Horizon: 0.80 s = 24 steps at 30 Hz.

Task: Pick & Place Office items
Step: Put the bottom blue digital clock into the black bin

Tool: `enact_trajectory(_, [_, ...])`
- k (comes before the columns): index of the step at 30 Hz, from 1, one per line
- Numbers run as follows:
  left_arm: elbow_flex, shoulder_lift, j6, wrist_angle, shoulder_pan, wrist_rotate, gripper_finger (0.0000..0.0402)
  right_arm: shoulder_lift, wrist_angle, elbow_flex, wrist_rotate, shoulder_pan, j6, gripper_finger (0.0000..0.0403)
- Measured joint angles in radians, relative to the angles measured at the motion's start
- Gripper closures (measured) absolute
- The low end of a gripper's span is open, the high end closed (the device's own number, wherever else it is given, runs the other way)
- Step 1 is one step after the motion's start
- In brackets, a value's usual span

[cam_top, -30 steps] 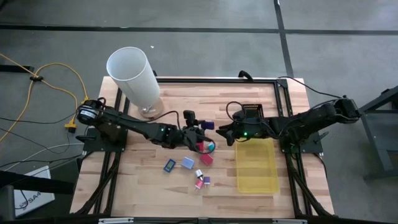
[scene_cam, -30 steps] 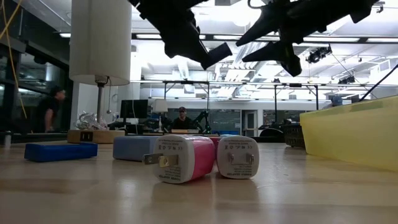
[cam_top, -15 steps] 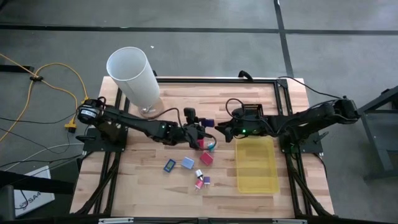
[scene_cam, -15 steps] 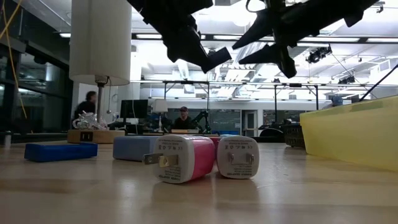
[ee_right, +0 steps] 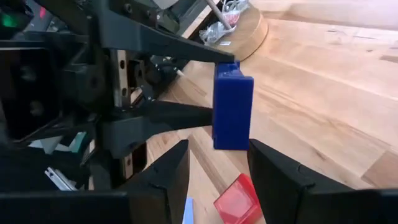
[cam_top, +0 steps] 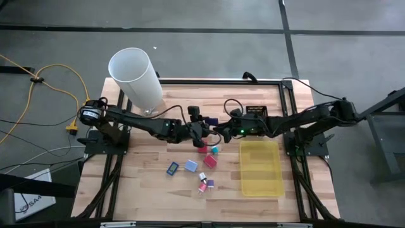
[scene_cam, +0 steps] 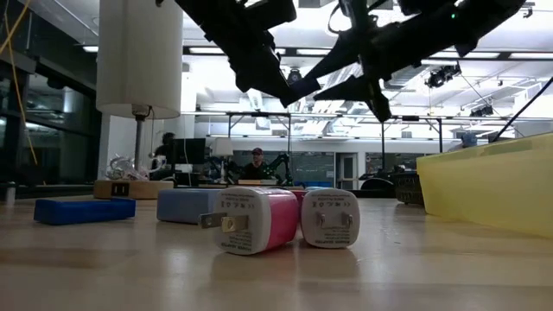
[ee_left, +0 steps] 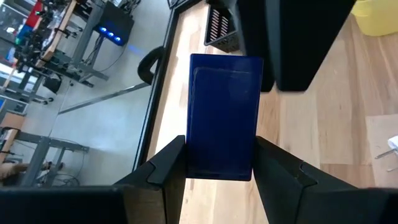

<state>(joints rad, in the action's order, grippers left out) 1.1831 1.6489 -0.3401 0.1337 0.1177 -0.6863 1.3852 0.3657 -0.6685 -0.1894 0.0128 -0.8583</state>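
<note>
The two arms have drawn together over the middle of the tabletop (cam_top: 145,183) in the last second. The left end effector (cam_top: 204,121) is clamped on a dark blue block (ee_left: 224,116), holding it up in the air, and it has shifted a little toward the right arm. The right end effector (cam_top: 220,130) has reached further in from the tray (cam_top: 261,167) side, and its fingers (ee_right: 158,171) are now spread apart on either side of the block, which sits just ahead of them, not yet touched as far as I can tell.

To me this looks like a handover: the left arm offers the block, the right arm is lining up to take it, presumably for the tray. In the low view both end effectors hang high above the chargers (scene_cam: 281,219) on the wood, nearly meeting.

The other office items (cam_top: 204,170) lie loose to the left of the tray: red, cyan, blue, pink and white pieces. The tray looks empty, so the task seems barely begun. The right fingers need to close squarely on the block before the left lets go, or it drops.
</note>
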Motion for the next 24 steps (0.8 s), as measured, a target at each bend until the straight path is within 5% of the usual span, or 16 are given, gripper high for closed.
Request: enact_trajectory(24, [-0.001, 0.000, 0.042, 0.079, 0.000, 0.003, 0.0253, 0.020, 0.076, 0.000, 0.034, -0.029, 0.044, 0.0255])
